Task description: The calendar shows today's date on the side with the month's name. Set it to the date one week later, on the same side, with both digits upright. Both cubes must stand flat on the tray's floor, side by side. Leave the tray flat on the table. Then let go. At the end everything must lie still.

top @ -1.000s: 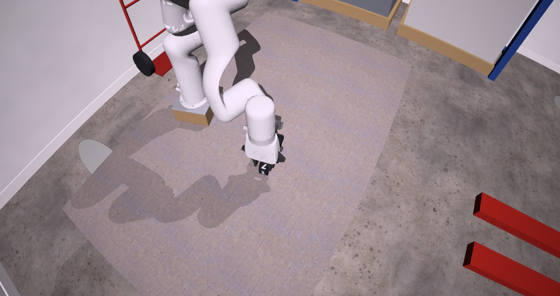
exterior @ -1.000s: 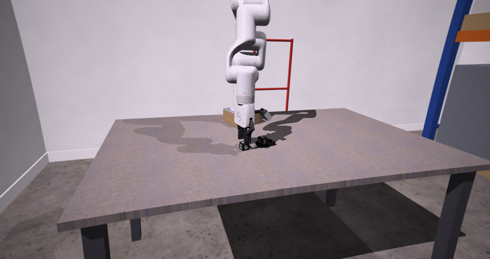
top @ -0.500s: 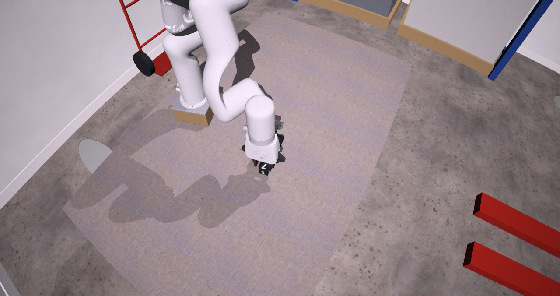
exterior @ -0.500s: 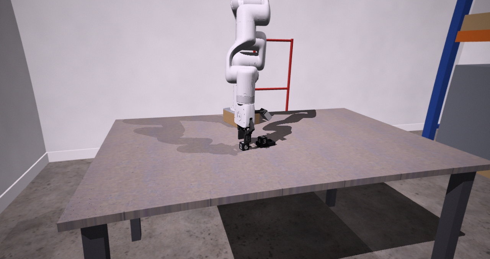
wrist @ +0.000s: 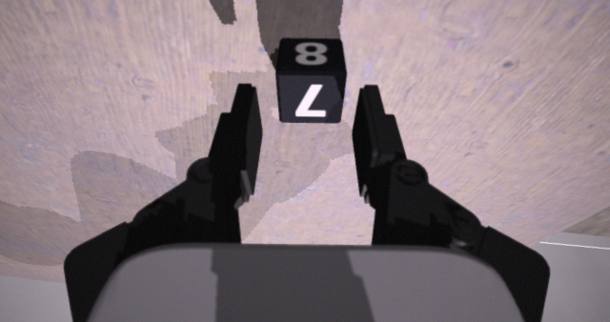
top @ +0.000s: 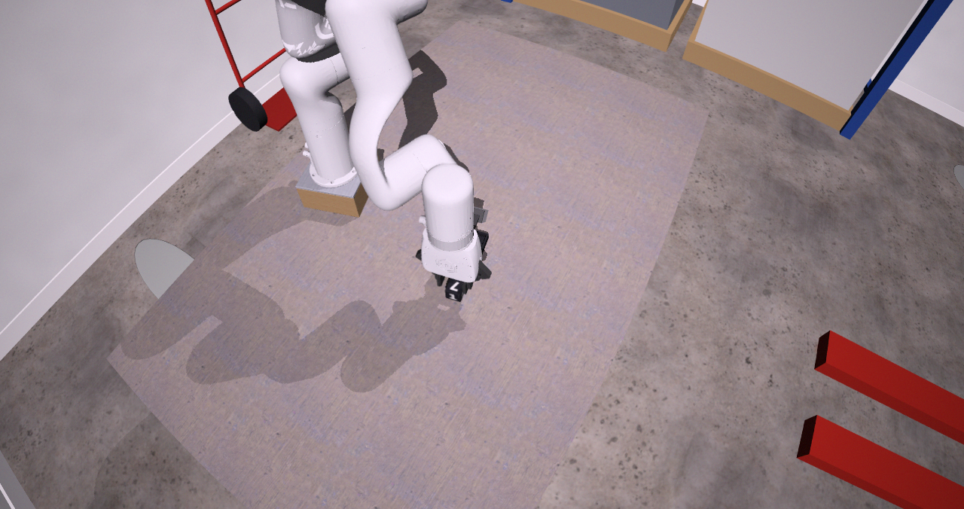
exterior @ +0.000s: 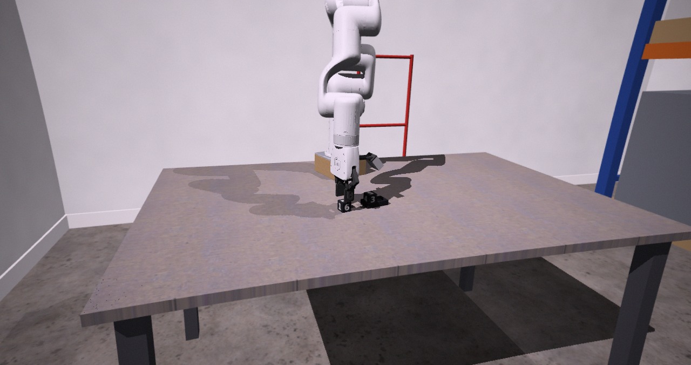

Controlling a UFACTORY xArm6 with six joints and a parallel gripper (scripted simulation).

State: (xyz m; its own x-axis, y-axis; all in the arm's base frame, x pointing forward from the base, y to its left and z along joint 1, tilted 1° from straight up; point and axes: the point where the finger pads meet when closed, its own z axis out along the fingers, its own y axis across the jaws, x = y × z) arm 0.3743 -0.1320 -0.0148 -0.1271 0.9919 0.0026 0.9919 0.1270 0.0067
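Observation:
A black date cube (wrist: 311,80) stands on the table outside the tray, with a white 7 on top and an 8 on its far side. In the exterior view the cube (exterior: 344,206) shows a 6 toward the camera. My gripper (wrist: 307,109) is open and points straight down just above this cube, one finger on each side, not touching it. The gripper also shows in the exterior view (exterior: 345,189) and the top view (top: 453,280). The black tray (exterior: 374,202) lies flat just right of the cube and holds the second cube (exterior: 371,198), which shows a 3. In the top view my arm hides the tray.
The arm's tan base block (exterior: 321,162) stands at the table's back edge behind the tray. A red hand truck (exterior: 391,101) stands behind the table. Blue racking (exterior: 628,82) with boxes is off to the right, away from the table.

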